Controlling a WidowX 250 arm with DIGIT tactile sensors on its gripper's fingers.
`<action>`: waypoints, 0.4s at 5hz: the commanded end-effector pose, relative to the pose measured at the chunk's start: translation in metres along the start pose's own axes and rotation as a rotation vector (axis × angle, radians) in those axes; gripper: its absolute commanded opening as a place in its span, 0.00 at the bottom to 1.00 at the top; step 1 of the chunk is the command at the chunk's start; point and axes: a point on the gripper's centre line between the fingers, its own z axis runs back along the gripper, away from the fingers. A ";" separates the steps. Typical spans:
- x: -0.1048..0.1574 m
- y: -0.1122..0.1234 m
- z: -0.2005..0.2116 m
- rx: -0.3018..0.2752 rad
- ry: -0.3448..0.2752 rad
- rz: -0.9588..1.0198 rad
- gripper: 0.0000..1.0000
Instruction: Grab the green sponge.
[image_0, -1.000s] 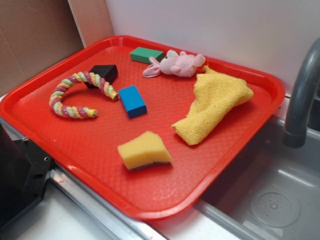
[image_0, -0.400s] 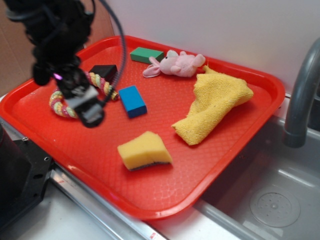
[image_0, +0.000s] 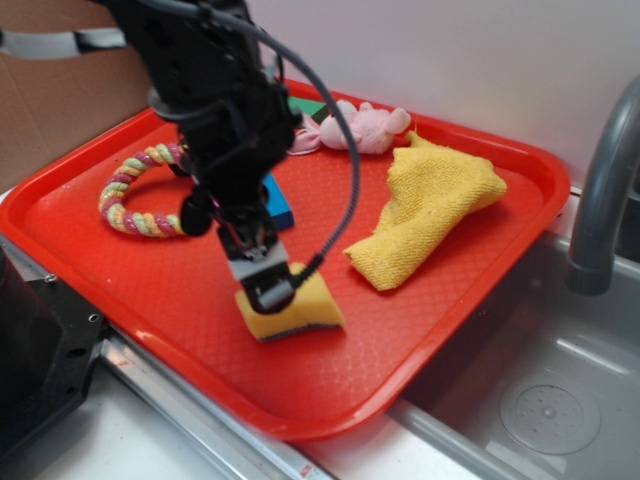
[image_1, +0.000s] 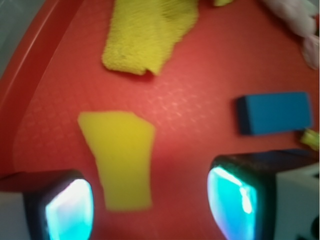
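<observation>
I have the gripper over the sponge, fingers spread wide and holding nothing.

On my wrist view the sponge lies flat on the red tray, between the two pads but nearer the left one, and I can't tell whether either pad touches it. From the exterior view it sits toward the tray's near edge, dark scouring layer down. The yellow cloth is to its right and further back, the blue block just behind the arm, the rope ring to the left, and the pink plush near the far rim.
</observation>
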 end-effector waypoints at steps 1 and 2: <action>0.003 -0.012 -0.050 -0.068 0.036 -0.093 1.00; -0.003 -0.010 -0.049 -0.060 0.033 -0.076 0.00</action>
